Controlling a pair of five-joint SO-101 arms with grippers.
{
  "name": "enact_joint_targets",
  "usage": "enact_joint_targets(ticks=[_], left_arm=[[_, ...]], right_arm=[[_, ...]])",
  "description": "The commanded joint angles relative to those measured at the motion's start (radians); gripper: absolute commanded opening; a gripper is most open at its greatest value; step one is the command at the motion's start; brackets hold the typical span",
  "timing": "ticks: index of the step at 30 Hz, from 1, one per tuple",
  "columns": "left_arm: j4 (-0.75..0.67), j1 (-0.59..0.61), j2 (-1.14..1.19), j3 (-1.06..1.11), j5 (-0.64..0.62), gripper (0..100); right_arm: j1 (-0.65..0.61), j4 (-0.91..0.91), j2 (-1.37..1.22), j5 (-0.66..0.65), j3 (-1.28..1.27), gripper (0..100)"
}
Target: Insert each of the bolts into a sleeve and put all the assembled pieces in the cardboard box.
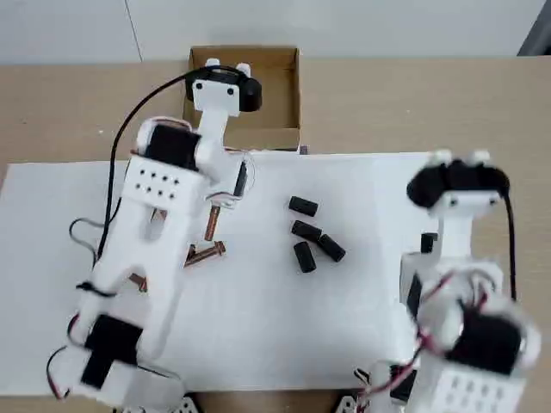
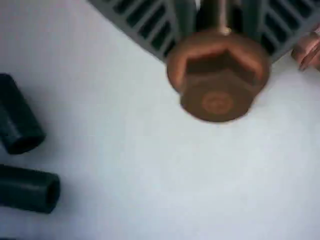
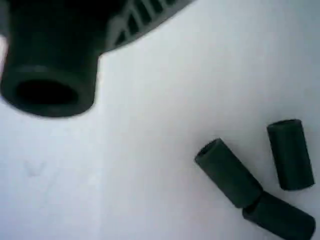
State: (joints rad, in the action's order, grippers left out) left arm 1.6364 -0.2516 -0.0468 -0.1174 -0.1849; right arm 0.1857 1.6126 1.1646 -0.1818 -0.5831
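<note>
Copper bolt (image 2: 217, 80) clamped in left fingers (image 2: 142, 22), black sleeve (image 3: 50, 75) seemingly gripped by right fingers (image 3: 145, 17).

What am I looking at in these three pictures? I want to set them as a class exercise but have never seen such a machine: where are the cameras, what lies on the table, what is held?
These are two robot arms at a table, each ending in a pincer. The high picture comes from a fixed camera looking down; the other two come from cameras on each arm's wrist. The left pincer is shut on a copper bolt; the right pincer is shut on a black sleeve. On the white sheet lie four loose sleeves and more bolts. A cardboard box stands just beyond the sheet.
</note>
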Motion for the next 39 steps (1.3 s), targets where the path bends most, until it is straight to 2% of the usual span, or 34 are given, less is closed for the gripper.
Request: enact_joint_targets(ticks=[1, 10, 15, 20, 27, 29, 34, 39], left_arm=[[-0.11, -0.006, -0.141, 0.079, -0.06, 0], [-0.295, -0.006, -0.339, 0.354, -0.167, 0], [-0.4, -0.008, -0.468, 0.538, -0.18, 0], [-0.571, -0.008, -0.632, 0.753, -0.181, 0], [-0.786, -0.006, -0.928, 1.098, -0.181, 0], [-0.819, -0.008, -1.017, 1.175, -0.181, 0], [-0.833, -0.008, -1.215, 1.313, -0.233, 0], [-0.832, -0.025, -1.382, 1.382, -0.338, 0]], right_arm=[[-0.004, -0.05, 0.179, 0.012, -0.101, 0.2], [-0.008, -0.157, 0.435, 0.006, -0.347, 0.2], [-0.01, -0.219, 0.456, 0.009, -0.436, 0.2], [-0.027, -0.298, 0.466, 0.012, -0.526, 0.2], [-0.239, -0.392, 0.466, 0.015, -0.629, 0.2], [-0.297, -0.429, 0.466, 0.061, -0.66, 0.2], [-0.423, -0.515, 0.466, 0.213, -0.697, 0.2], [-0.573, -0.602, 0.466, 0.245, -0.767, 0.2]])
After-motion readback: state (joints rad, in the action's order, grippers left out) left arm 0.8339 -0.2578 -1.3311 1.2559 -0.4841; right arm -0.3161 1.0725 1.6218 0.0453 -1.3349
